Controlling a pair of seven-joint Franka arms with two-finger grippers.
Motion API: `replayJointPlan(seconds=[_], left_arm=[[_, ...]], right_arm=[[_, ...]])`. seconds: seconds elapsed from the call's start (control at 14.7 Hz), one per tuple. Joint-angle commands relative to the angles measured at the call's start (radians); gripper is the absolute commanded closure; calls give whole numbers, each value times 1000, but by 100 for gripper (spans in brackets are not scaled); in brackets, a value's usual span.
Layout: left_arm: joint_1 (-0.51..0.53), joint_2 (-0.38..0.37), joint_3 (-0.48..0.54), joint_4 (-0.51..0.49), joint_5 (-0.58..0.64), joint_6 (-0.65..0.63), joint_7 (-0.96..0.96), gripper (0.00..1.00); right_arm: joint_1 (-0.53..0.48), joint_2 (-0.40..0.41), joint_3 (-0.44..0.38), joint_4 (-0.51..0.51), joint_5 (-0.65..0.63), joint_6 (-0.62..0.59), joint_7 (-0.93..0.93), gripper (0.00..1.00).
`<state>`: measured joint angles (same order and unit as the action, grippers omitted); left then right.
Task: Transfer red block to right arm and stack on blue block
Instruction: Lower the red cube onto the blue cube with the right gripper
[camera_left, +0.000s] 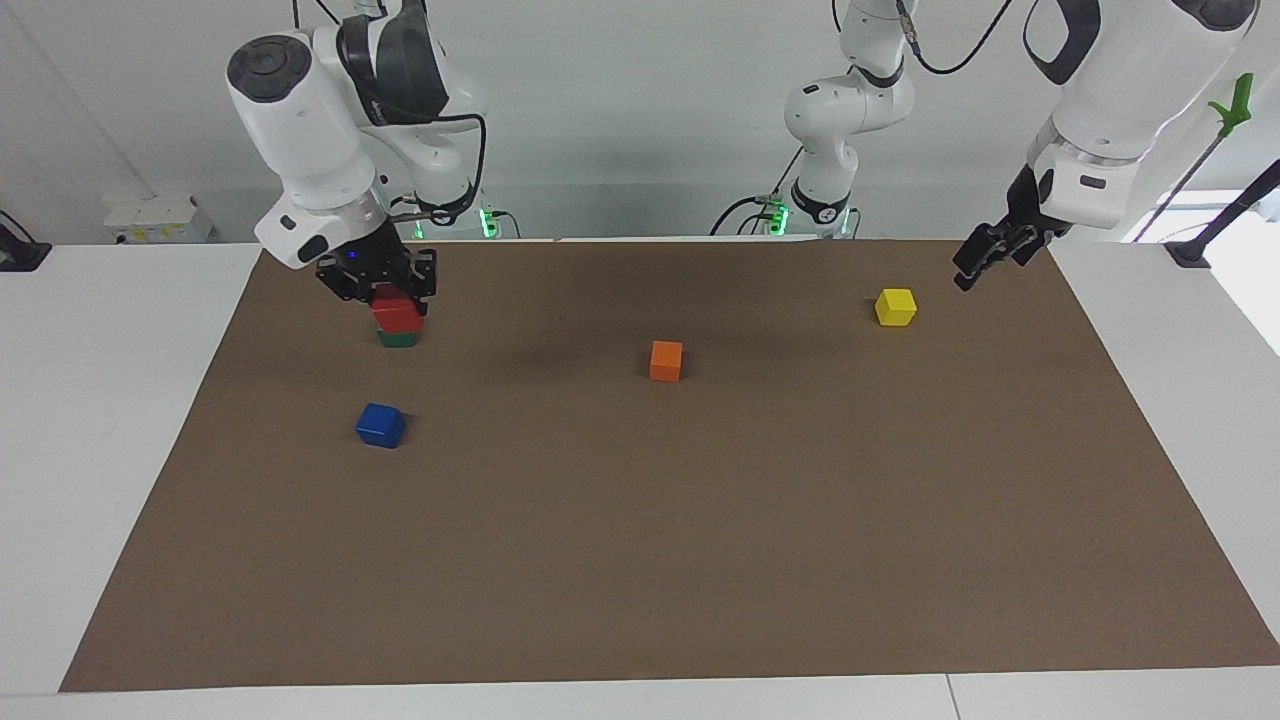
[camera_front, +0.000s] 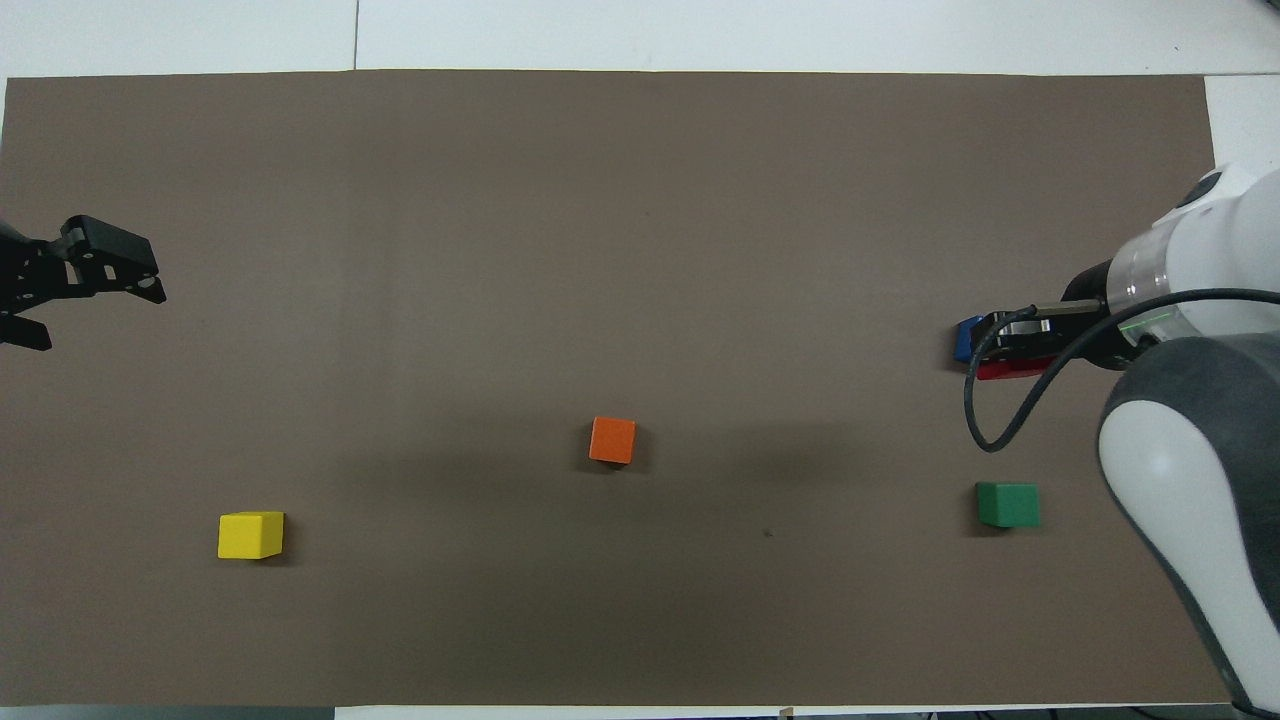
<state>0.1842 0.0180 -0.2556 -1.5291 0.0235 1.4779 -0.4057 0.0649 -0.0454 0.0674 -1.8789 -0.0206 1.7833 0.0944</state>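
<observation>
- The right arm (camera_left: 310, 170) bends down, its right pincer (camera_left: 385, 290) clamped on the red block (camera_left: 398, 313), held in the air over the blue block (camera_left: 381, 425).
- From overhead the pincer hides most of both blocks.
- The left pincer (camera_left: 985, 262) waits, fingers spread, over the table's (camera_left: 640, 560) edge.

Right pincer clamped and raised, left arm waiting.
Right pincer (camera_left: 383, 290) points straight down, fingers closed on the red block (camera_left: 398, 313), green wrist light glowing. Left pincer (camera_left: 985, 258) hangs straight down at its own end of the worktop, fingers parted.
</observation>
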Motion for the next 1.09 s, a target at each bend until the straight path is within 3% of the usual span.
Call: replayJointPlan(seconds=[0.0,0.41,0.61,1.02], left_arm=[[-52,-58,70,-46,15,-21,19,0],[-100,-61,122,-69,12,27,38,0],[-164,-20,192,-30,-31,29,36,0],[-158,-36,187,-48,-30,-2,47,0]], right_arm=[[-17,39,5,-42,-53,86,15,100],[-91,67,5,-224,-56,405,2,100],[-119,93,5,-233,-56,433,12,100],[-140,140,5,-275,-56,571,5,100]])
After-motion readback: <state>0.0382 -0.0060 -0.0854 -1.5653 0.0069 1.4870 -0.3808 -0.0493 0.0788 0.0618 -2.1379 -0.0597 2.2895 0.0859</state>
